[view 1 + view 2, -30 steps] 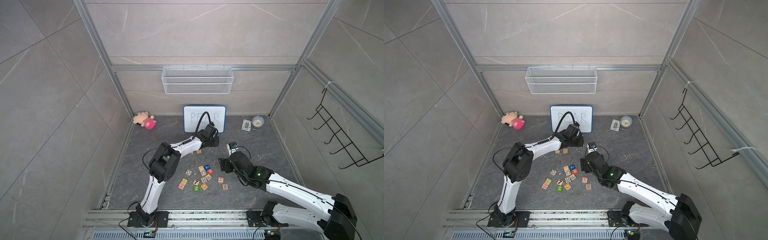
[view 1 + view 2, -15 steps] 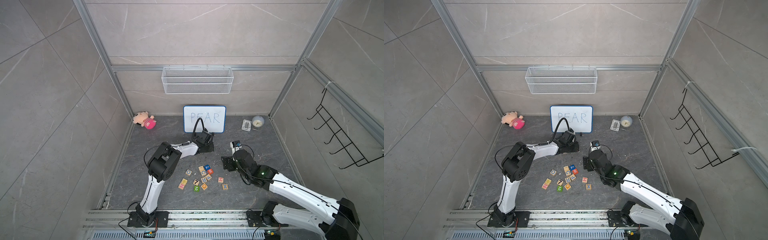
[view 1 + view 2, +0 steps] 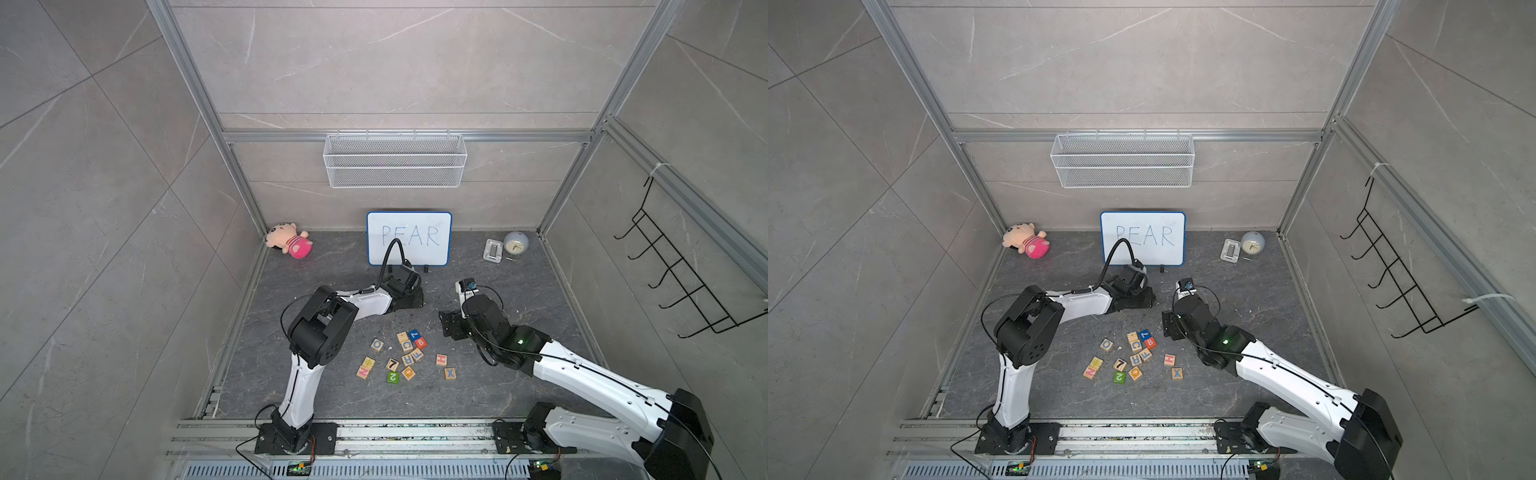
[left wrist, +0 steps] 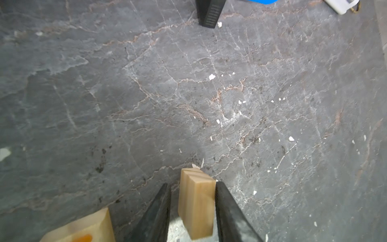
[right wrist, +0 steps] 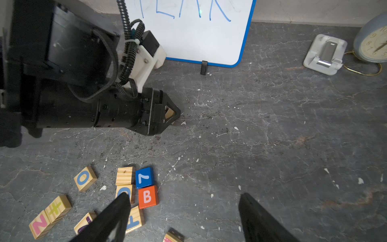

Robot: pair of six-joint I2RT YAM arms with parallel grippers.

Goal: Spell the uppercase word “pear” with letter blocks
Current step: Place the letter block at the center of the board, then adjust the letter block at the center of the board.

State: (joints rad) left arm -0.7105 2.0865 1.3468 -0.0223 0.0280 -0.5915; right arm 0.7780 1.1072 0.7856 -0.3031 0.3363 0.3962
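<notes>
My left gripper (image 4: 192, 183), slightly parted round a grounded letter block (image 4: 196, 207), should lift straight off without nudging its orange-marked neighbour (image 4: 83, 229); right gripper (image 5: 184, 195) gapes empty.

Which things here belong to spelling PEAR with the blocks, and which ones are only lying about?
For the job:
- the wooden block between the fingers of the left gripper
- the orange-marked block beside it

Only lying about:
- blue 7 block
- red B block
- O block
- plush toy
- clock
- whiteboard (reference only)
</notes>
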